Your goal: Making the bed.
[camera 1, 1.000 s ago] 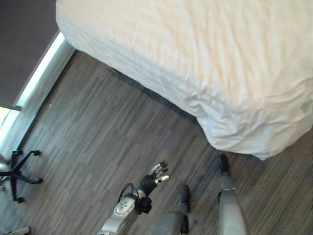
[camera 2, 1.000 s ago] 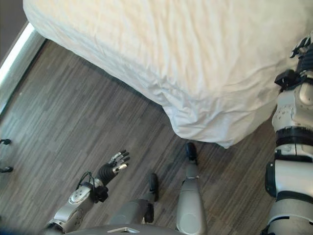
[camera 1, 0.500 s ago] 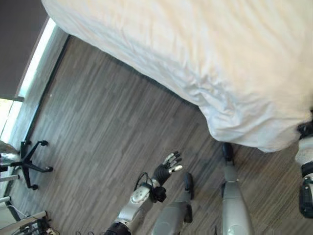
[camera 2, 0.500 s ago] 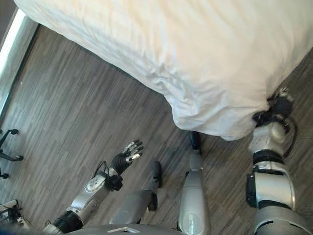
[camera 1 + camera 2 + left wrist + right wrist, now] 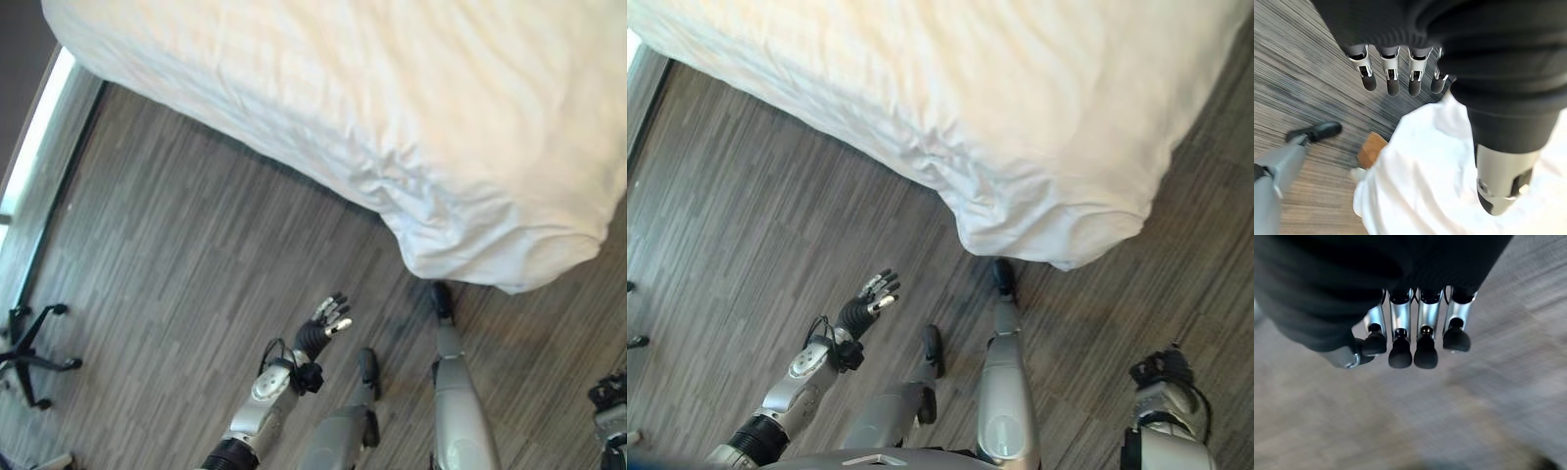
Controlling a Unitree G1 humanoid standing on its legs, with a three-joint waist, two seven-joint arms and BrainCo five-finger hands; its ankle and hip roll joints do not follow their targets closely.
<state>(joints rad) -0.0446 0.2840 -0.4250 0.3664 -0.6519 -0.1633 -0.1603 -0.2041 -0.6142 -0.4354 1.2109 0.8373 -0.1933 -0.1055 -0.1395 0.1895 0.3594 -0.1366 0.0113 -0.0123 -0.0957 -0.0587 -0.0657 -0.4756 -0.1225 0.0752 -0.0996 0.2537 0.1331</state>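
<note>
The bed carries a white duvet [image 5: 392, 108] that is smooth on top and creased at its near corner [image 5: 1048, 220], which hangs over the floor. My left hand [image 5: 328, 318] is open and raised over the wooden floor, left of that corner and apart from it. In the left wrist view its straight fingers [image 5: 1393, 78] point toward the duvet [image 5: 1420, 186] with nothing between them. My right hand [image 5: 1161, 370] hangs low at the right, below the corner and clear of the cloth. Its fingers [image 5: 1415, 345] are curled with the thumb tucked in, and they hold nothing.
Grey-brown plank floor [image 5: 176, 264] lies between me and the bed. The black base of a wheeled chair [image 5: 34, 357] stands at the far left. A pale wall strip [image 5: 39, 147] runs along the left side. A wooden bed leg [image 5: 1371, 149] shows under the duvet corner.
My right hand has left the bed corner and dropped down to my right side. The left hand stays open over the floor. The camera has shifted.
</note>
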